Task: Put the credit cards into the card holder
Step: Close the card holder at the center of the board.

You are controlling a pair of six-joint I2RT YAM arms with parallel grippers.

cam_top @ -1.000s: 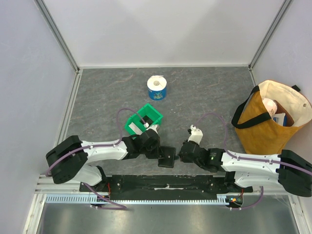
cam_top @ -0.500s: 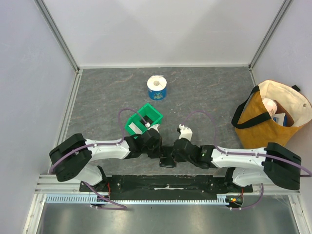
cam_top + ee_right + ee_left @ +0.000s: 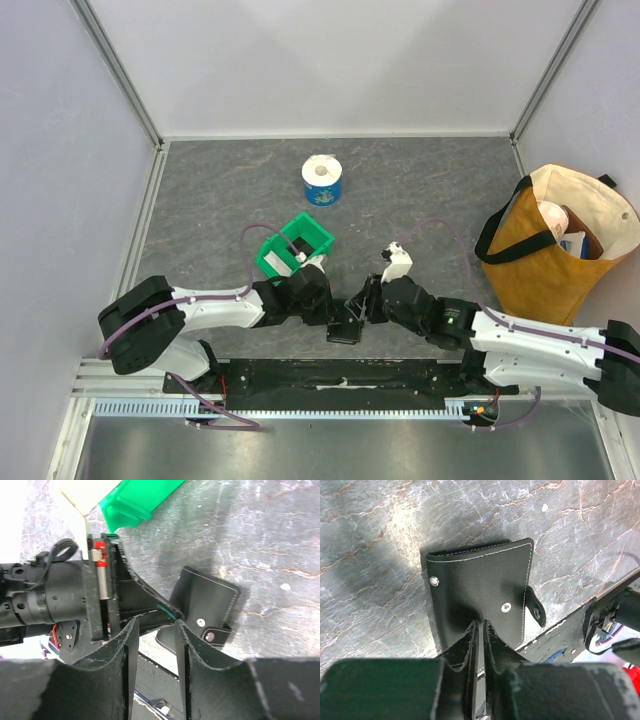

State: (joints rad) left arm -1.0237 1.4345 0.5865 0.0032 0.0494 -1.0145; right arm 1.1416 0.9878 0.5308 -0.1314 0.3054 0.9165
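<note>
While my closed left gripper [image 3: 481,624] rests on the small black folding card holder [image 3: 480,577], my right gripper [image 3: 156,626] gapes empty; I reckon prying it open follows.

No text, label, brand name or number can be read in any of the three views. The blue wrapper on the paper roll [image 3: 322,182], which stands near the far edge of the table [image 3: 430,190], carries pale markings too small to make out.

Card holder [image 3: 480,580] — matt grained leather; table [image 3: 370,525] — veined stone.
</note>
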